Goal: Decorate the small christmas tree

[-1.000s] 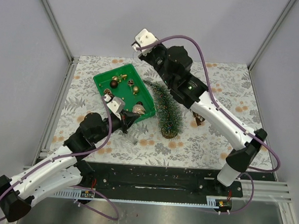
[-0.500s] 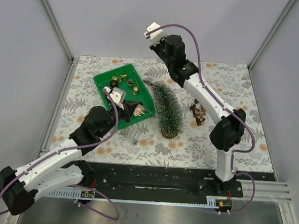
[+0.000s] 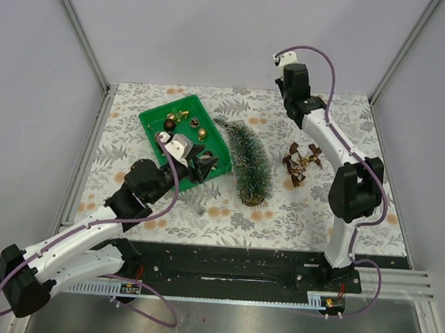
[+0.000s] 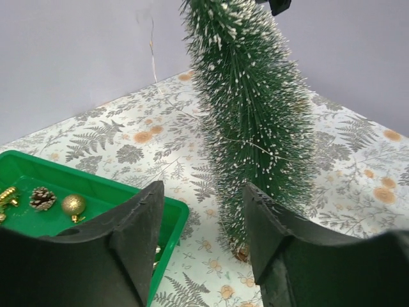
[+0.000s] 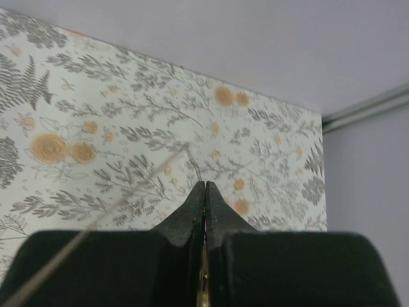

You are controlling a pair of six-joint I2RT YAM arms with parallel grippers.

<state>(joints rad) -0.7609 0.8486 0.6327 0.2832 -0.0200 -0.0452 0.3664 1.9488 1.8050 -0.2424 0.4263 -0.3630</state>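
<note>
The small christmas tree [image 3: 247,159] stands on the patterned table, leaning a little, with its wooden base [image 3: 254,199] toward me. It takes up the middle right of the left wrist view [image 4: 250,121]. A thin wire [image 4: 153,51] rises from its side. My left gripper [image 3: 204,166] is open and empty at the near right corner of the green tray [image 3: 151,122], left of the tree; nothing is between its fingertips [image 4: 201,214]. My right gripper [image 3: 293,80] is high at the back right. Its jaws [image 5: 204,184] are shut on a thin wire [image 5: 140,185].
The tray holds small ornaments, among them a gold ball [image 4: 73,204] and a pinecone [image 4: 43,197]. A bunch of brown ribbon bows [image 3: 301,162] lies on the table right of the tree. Metal frame posts and grey walls bound the table.
My left gripper opened over the tray corner. My right arm swung from above the treetop to the back right, still shut.
</note>
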